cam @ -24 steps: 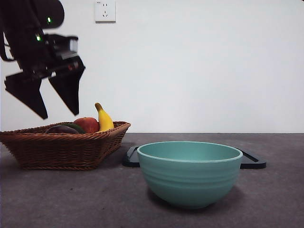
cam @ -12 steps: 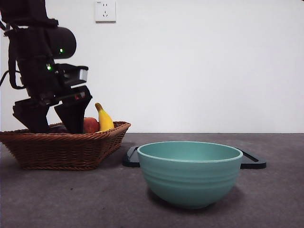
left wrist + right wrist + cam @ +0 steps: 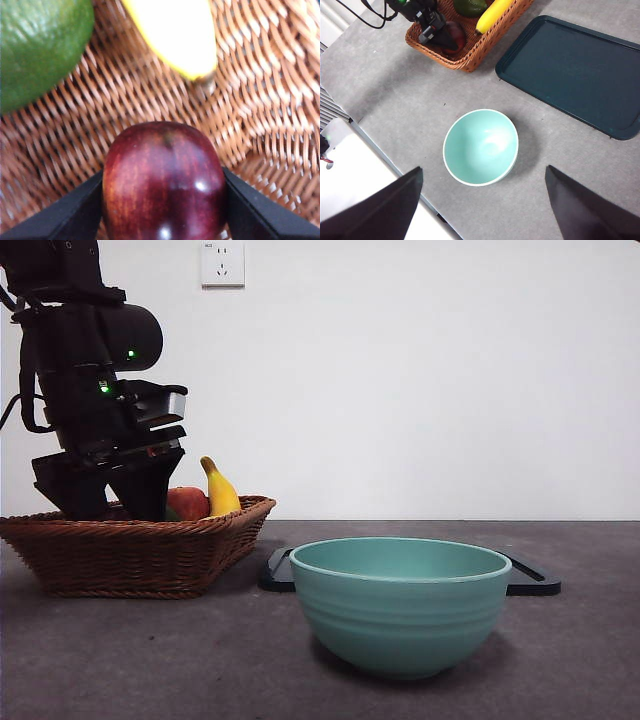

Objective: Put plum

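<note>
Lowered left hand (image 3: 165,200) into woven basket (image 3: 250,100) | grips glossy round plum (image 3: 164,182) | right hand (image 3: 485,210) open

- We see the left gripper (image 3: 108,502) down inside the basket (image 3: 140,555), its jaws against both sides of the plum (image 3: 164,182)
- The banana (image 3: 175,35) and the green fruit (image 3: 40,47) lie near, crowding that end
- Bare table (image 3: 410,95) lies around the bowl (image 3: 481,146), and the tray (image 3: 570,75) carries nothing
</note>
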